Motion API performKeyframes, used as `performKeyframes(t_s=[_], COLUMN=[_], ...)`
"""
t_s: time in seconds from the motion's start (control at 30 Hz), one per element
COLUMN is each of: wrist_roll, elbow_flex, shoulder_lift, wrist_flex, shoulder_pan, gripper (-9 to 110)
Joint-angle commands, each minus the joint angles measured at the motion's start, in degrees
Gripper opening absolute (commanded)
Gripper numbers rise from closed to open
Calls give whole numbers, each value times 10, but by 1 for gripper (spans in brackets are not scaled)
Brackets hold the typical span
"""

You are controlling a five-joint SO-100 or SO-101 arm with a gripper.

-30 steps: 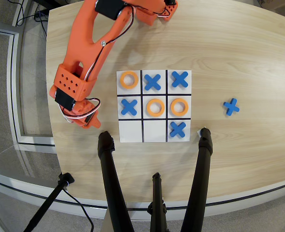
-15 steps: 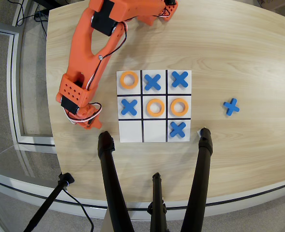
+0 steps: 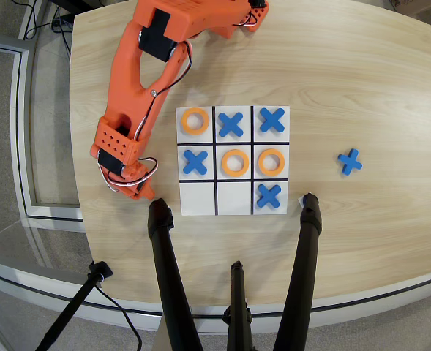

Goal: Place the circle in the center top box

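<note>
The arm (image 3: 138, 80) is bright orange plastic with black servo blocks. Thin black, red and white wires run along it. Small holes dot its wrist housing (image 3: 116, 140).

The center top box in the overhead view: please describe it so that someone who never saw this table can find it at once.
Find the white 3x3 grid board on the wooden table. Take the row along the picture's bottom edge of the board, farthest from the orange arm's base. The center top box is its middle cell: empty like the cell to its left, while the cell to its right holds a blue X.
</note>
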Motion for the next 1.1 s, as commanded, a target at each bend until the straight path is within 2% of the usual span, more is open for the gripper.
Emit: performKeyframes(t_s=[0.0, 0.27, 0.6, 0.73, 0.83, 1.07], wrist_roll=[6, 8, -3, 19, 53, 62], elbow_flex=[0, 11, 19, 29, 39, 34], shoulder_lift=[-2, 6, 47, 51, 44, 14], wrist_flex=[1, 18, 165, 152, 87, -20], shoulder_pan=[-1, 7, 11, -7, -18, -9], gripper=[26, 26, 25, 25, 25, 25])
